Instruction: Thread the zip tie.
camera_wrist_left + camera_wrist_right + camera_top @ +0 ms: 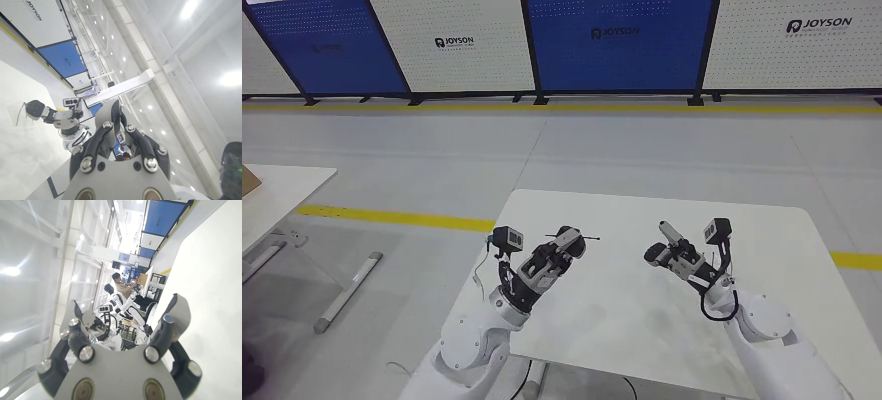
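Observation:
A thin black zip tie (589,238) pokes out sideways from the tips of my left gripper (570,238), which hovers over the left part of the white table (642,330). In the left wrist view that gripper (117,111) has its fingers pressed together. My right gripper (660,242) hangs a short way to the right, facing the left one, fingers spread. Nothing lies between its fingers (176,302) in the right wrist view. In the left wrist view a thin grey strand (19,115) curves beside the right gripper (32,111); whether it touches I cannot tell.
The table's left edge (487,270) runs just under my left arm. Another white table (282,190) stands off to the left, with a pale tube (347,290) on the floor below it. Bare tabletop stretches behind and to the right of both grippers.

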Available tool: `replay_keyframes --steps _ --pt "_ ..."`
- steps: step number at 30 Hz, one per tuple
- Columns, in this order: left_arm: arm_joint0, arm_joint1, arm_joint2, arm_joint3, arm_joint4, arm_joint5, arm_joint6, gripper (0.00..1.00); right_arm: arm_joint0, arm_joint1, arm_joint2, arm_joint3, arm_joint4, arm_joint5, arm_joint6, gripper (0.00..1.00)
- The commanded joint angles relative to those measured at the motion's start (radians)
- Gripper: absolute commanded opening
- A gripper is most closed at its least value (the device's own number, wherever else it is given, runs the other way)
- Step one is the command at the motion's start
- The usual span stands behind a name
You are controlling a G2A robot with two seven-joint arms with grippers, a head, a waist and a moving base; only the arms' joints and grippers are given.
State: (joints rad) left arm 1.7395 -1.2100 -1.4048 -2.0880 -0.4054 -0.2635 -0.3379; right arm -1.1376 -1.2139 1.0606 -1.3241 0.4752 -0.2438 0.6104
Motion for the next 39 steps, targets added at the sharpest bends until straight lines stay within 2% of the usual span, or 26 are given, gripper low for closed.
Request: replay_keyframes --steps 1,8,25,28,33,39 --pt "0.014 0.001 -0.002 -0.025 -0.003 -0.007 -0.013 0.00 0.000 0.000 0.000 0.000 0.000 0.000 0.000 1.00" --pt "0.046 0.005 -0.010 -0.070 0.012 -0.015 -0.024 0.00 0.000 0.000 0.000 0.000 0.000 0.000 0.000 1.00" --pt "0.043 0.005 -0.009 -0.071 0.013 -0.010 -0.021 0.00 0.000 0.000 0.000 0.000 0.000 0.000 0.000 1.00" --pt "0.030 0.004 0.001 -0.085 -0.026 -0.006 -0.034 0.00 0.000 0.000 0.000 0.000 0.000 0.000 0.000 1.00" --pt "0.038 0.006 -0.006 -0.105 -0.118 -0.002 -0.077 0.00 0.000 0.000 0.000 0.000 0.000 0.000 0.000 1.00" --pt "0.041 0.008 -0.017 -0.106 -0.115 0.009 -0.084 0.00 0.000 0.000 0.000 0.000 0.000 0.000 0.000 1.00"
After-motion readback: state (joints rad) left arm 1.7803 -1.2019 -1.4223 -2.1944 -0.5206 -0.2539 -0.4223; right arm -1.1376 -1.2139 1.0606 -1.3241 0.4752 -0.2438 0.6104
